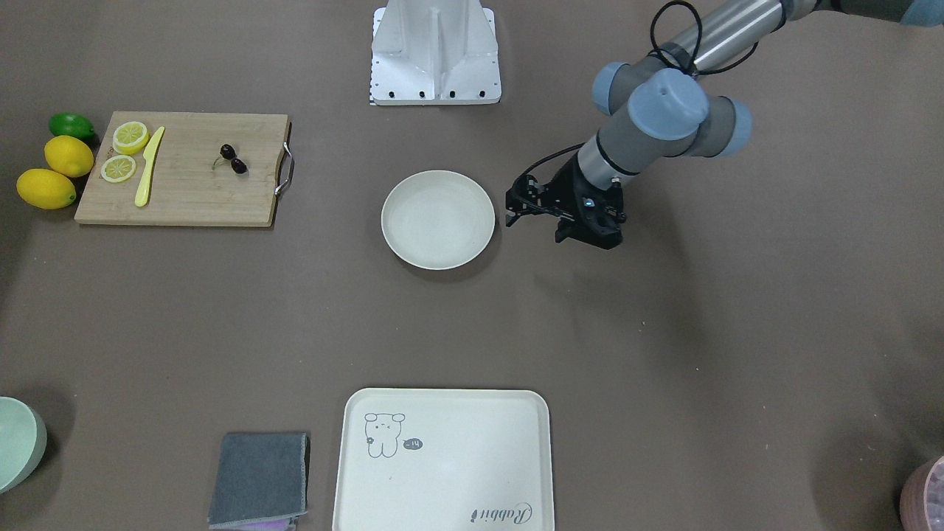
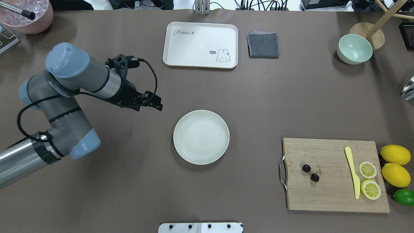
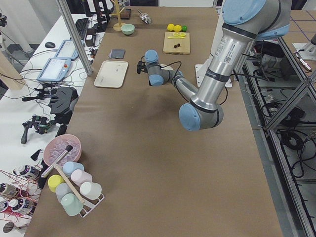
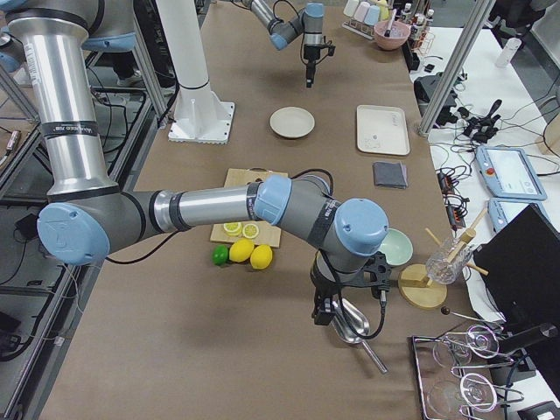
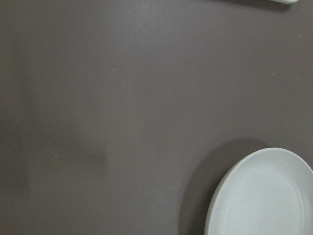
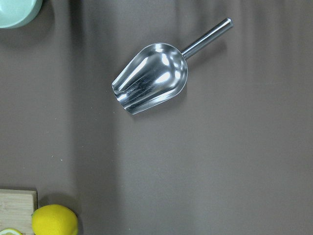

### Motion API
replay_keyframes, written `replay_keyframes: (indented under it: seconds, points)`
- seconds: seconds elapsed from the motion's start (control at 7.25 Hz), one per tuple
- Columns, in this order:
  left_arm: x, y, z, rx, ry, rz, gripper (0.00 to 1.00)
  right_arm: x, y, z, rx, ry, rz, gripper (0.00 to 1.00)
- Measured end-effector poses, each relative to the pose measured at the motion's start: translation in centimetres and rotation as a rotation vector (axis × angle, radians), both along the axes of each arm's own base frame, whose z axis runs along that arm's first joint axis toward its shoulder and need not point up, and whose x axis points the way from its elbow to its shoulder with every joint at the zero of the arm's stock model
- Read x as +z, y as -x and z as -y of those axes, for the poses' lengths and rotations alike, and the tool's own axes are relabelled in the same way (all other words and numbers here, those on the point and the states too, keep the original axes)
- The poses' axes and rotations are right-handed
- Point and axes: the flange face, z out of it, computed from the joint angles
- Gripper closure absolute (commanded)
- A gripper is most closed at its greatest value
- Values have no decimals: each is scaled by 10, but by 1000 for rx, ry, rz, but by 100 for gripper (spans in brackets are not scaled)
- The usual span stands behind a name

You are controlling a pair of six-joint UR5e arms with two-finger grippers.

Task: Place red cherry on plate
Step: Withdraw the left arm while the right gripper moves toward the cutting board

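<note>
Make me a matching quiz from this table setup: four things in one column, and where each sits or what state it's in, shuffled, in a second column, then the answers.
Column one:
1. cherries
2. plate
3. scoop
4. grey cloth

Column two:
A. right beside the rabbit tray
B. on the cutting board
C. empty
D. lying on its side near the mint bowl

Pairs: 1-B, 2-C, 3-D, 4-A.
</note>
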Motion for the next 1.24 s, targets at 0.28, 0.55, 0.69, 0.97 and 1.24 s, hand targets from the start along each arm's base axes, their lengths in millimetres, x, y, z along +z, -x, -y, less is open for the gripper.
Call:
replay_keyframes:
  seconds: [0.28,0.55,0.69,0.97,1.24]
  points:
    - [58,91,18,22,-42,19,2,-20,-5,6,12,-8,2,1]
    - [113,179,27,38,-78,24,2,-62,-4,14,22,-9,8,0]
    - [138,219,28,42,-85,14,2,-78,4,17,18,-17,7,0]
    - [185,284,29,55,-102,-18,2,-118,40,24,24,-26,-9,0]
    - [227,320,22,62,-115,-31,2,-163,80,11,37,-25,-11,1]
